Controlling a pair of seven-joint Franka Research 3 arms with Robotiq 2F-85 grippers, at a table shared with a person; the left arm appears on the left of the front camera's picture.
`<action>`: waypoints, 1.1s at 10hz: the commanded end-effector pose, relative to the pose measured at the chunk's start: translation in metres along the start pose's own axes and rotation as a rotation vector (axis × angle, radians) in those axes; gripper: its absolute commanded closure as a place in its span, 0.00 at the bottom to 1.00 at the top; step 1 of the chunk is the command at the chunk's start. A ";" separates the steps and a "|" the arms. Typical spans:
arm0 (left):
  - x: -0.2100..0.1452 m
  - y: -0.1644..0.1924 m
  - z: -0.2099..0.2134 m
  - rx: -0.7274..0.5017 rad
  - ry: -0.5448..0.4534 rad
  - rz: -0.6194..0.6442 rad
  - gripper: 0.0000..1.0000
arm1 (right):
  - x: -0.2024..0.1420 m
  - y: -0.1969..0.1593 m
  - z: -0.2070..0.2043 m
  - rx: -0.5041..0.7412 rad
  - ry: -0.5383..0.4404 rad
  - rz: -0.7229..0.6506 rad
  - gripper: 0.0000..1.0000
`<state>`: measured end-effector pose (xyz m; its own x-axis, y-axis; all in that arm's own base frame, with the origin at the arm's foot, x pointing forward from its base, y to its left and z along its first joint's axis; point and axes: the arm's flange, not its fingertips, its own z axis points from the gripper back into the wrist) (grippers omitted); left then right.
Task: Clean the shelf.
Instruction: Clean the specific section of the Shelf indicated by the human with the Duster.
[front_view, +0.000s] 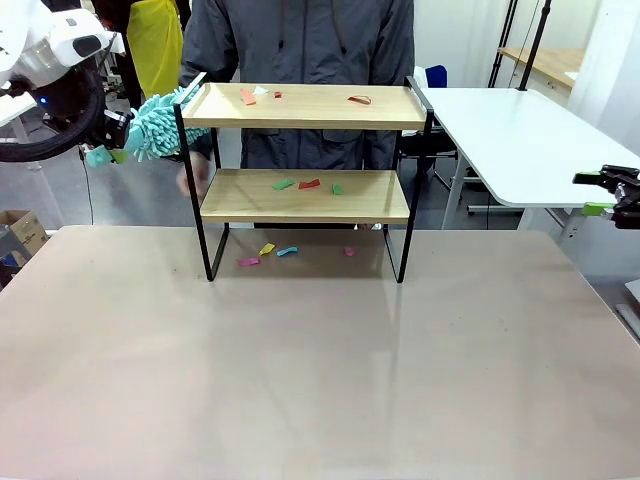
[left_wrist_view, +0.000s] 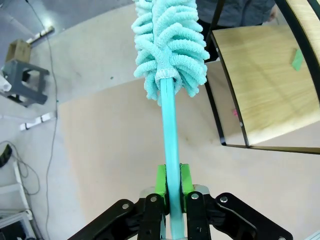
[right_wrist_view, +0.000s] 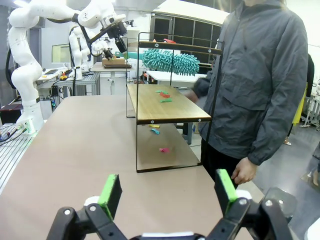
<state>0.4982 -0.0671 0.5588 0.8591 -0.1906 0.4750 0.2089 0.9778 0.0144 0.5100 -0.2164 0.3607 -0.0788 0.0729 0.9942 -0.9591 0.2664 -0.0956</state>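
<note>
The shelf (front_view: 305, 105) stands at the far side of the table (front_view: 300, 380), just in front of a person (front_view: 300, 40). The left gripper (left_wrist_view: 172, 186) pinches the handle of a teal duster (left_wrist_view: 170, 45), whose fluffy head is behind the shelf's upper left corner in the front view. The right gripper (right_wrist_view: 167, 192), fingers spread wide and empty, is cut off at that view's right edge. Small coloured scraps (front_view: 300, 184) on both boards are too small to identify. The person's hand (front_view: 187, 180) is blurred behind the frame.
</note>
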 end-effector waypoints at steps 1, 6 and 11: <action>0.001 0.001 0.001 0.001 -0.004 0.000 1.00 | 0.003 -0.001 -0.001 -0.001 0.002 0.005 0.00; -0.002 0.009 0.019 0.068 0.012 -0.049 0.87 | 0.003 -0.001 -0.001 -0.001 0.002 0.005 0.00; -0.037 0.041 0.102 0.303 0.263 -0.368 0.87 | 0.003 -0.001 -0.001 -0.001 0.002 0.005 0.00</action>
<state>0.4343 -0.0116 0.6236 0.8797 -0.4177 0.2275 0.3330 0.8823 0.3325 0.5101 -0.2163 0.3605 -0.0785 0.0726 0.9943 -0.9592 0.2662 -0.0952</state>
